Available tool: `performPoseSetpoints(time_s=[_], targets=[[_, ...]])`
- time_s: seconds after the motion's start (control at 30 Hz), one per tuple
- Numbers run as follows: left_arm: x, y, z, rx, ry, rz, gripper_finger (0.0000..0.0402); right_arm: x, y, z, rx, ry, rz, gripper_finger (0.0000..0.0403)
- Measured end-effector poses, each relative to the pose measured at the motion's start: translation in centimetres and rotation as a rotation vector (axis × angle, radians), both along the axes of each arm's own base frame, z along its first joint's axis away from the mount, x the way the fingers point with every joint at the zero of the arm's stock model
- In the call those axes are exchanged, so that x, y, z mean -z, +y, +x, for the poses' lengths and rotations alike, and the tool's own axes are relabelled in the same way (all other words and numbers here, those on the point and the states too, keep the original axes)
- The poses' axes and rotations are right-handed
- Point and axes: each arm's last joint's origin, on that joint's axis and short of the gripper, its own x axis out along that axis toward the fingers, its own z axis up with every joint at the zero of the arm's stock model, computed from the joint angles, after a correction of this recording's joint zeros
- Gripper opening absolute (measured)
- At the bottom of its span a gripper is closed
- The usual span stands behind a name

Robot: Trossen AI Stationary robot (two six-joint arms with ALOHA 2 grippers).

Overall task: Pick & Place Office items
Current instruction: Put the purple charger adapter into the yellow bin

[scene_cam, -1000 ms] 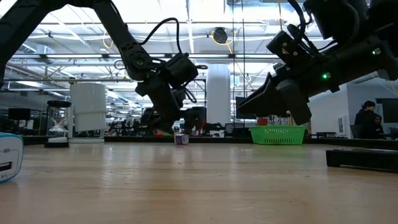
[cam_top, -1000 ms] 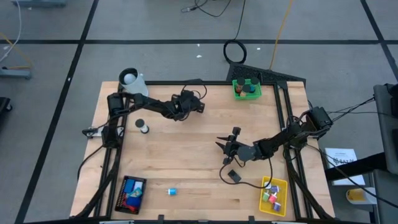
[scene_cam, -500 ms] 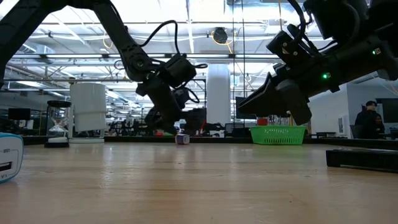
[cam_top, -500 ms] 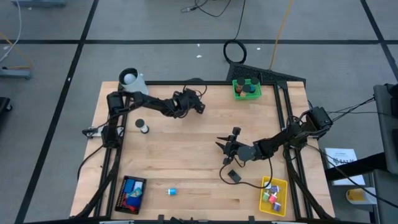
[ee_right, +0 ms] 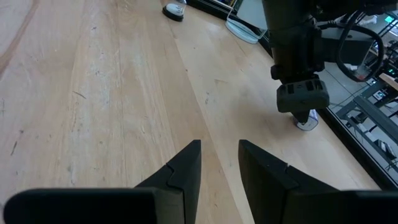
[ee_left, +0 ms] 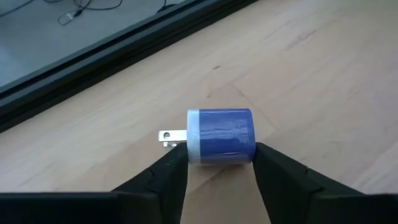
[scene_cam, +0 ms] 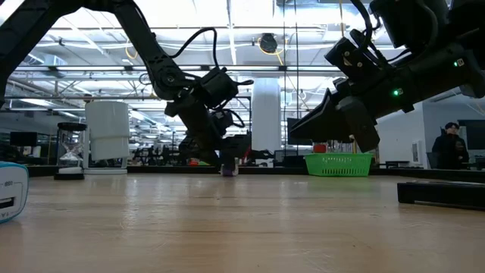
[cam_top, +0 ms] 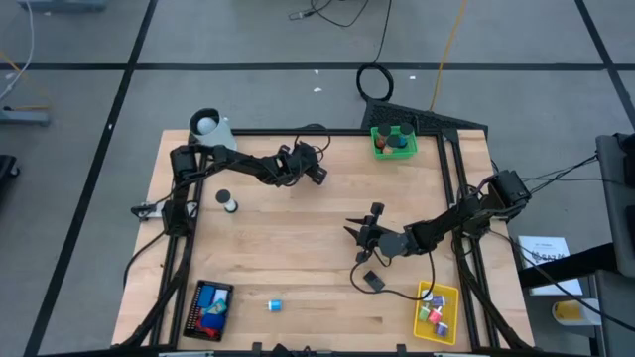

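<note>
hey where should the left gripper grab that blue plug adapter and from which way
Grip the blue plug adapter by the ends of its rounded body, coming down at a slant from above. It lies on its side on the table, metal prong pointing sideways, and the left gripper already has an open finger at each end, one right by the prong.

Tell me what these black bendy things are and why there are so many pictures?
They are two robot arms at a wooden table, each ending in a two-finger pincher. One camera looks down from above, one peeks across the tabletop, and one rides on each wrist. The left gripper has its fingers open on either side of a little blue plug near the table's far edge. The right gripper waits open over the middle, holding nothing. A green tray and a yellow tray hold small pieces.
</note>
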Motion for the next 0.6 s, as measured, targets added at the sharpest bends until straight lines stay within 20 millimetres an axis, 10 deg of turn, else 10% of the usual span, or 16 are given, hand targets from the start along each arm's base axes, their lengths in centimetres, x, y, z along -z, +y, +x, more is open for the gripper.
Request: performPoseSetpoints(time_s=[0.6], targets=[[-0.3,-2.8,-0.1,0.133,0.176,0.011,0.0174,0.1,0.0,0.0,0.016,-0.006,0.025,0.0098]])
